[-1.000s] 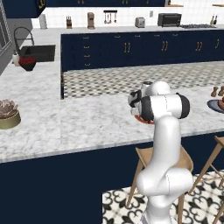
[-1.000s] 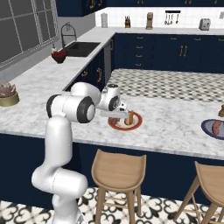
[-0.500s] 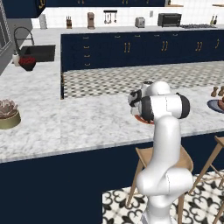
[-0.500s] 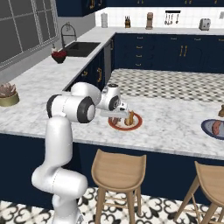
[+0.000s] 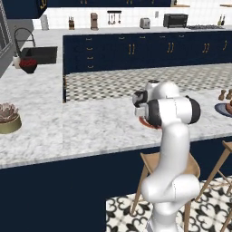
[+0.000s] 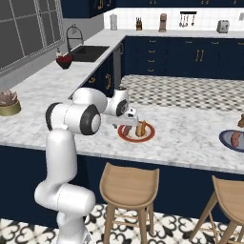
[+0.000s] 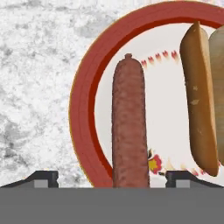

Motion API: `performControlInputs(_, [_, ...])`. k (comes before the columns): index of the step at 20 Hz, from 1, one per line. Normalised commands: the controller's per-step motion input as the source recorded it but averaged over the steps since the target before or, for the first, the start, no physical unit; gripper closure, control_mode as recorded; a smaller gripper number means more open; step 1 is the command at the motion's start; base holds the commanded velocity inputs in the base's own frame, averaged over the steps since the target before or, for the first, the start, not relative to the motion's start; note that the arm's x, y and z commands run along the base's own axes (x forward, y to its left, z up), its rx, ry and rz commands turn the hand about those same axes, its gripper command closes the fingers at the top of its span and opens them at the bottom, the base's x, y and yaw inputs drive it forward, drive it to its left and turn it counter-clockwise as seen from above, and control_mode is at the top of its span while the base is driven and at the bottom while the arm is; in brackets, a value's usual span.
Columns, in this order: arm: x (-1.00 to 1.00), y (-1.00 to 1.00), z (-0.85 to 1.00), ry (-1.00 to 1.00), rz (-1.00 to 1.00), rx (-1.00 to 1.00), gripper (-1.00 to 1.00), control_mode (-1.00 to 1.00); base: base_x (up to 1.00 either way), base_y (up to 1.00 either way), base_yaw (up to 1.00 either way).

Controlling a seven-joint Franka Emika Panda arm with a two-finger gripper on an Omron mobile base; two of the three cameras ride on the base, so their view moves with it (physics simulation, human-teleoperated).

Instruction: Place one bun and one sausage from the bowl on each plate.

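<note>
An orange-red rimmed plate [image 7: 83, 109] lies on the marble counter, near its front edge [image 6: 125, 136]. A reddish-brown sausage [image 7: 128, 122] lies flat on the plate's cream centre. Beside it on the same plate rests an orange-brown bun [image 7: 199, 96], also seen as the bun [image 6: 141, 128] from the right base. My gripper [image 7: 113, 179] hovers low over the plate, open, with its fingertips [image 7: 43, 177] standing wide on either side of the sausage and clear of it. At the counter's right edge lies a dark-rimmed round dish [image 6: 228, 134] holding reddish-brown food; I cannot tell whether it is the bowl or the second plate.
Two small brown shakers [image 5: 225, 94] stand behind the dark dish. A tan pot with a succulent [image 5: 8, 118] sits far left on the counter. A small bowl of red fruit [image 6: 64, 61] sits by the sink. Wooden stools [image 6: 128, 183] stand below the counter's edge.
The open jaws hover on either side of the sausage, which still lies on the red-rimmed plate. The arm has hardly moved.
</note>
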Motion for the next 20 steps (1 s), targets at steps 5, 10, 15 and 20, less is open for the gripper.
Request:
performControlInputs(5, [-0.78,0.08,0.53,0.00,-0.01,0.00,-1.00,-1.00,0.00,0.00,0.00])
performControlInputs(10, [-0.99,0.28,0.57,0.00,-0.02,0.00,-1.00,-1.00,0.00,0.00,0.00])
performControlInputs(15, [-0.75,0.70,0.86,0.00,0.00,0.00,-1.00,-1.00,0.00,0.00,0.00])
performControlInputs(20, [-0.70,0.49,0.94,-0.08,0.00,0.00,-1.00,-1.00,0.00,0.00,0.00])
